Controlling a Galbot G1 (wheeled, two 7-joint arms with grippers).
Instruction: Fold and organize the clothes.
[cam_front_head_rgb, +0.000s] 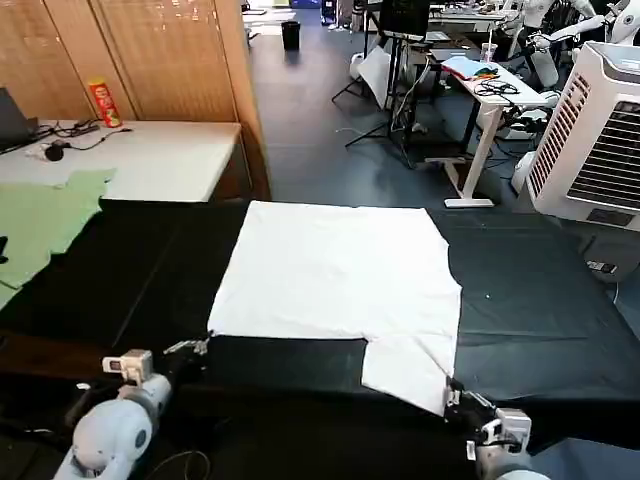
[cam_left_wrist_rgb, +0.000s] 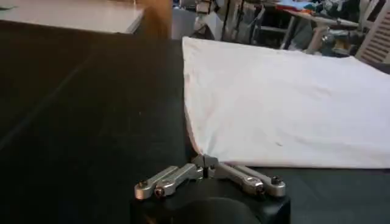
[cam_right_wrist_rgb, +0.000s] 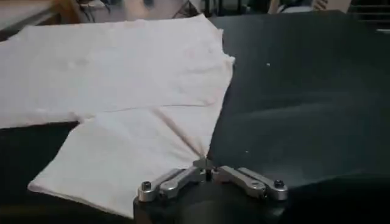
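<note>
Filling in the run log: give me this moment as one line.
left end effector: shut on T-shirt near corner | right end effector: shut on sleeve | T-shirt: flat on black table

A black tabletop (cam_front_head_rgb: 540, 310) is seen spanning the head view from side to side. A white T-shirt (cam_front_head_rgb: 335, 275) is laid flat on it near the middle, plain side up, with one sleeve spread toward the robot on the right. A pale green cloth (cam_front_head_rgb: 40, 220) is spread at the far left edge, well apart from the T-shirt. The T-shirt's near left corner is met by the left gripper (cam_left_wrist_rgb: 206, 163) and the sleeve's near corner by the right gripper (cam_right_wrist_rgb: 207, 165), both low on the surface, fingers drawn together at the fabric.
</note>
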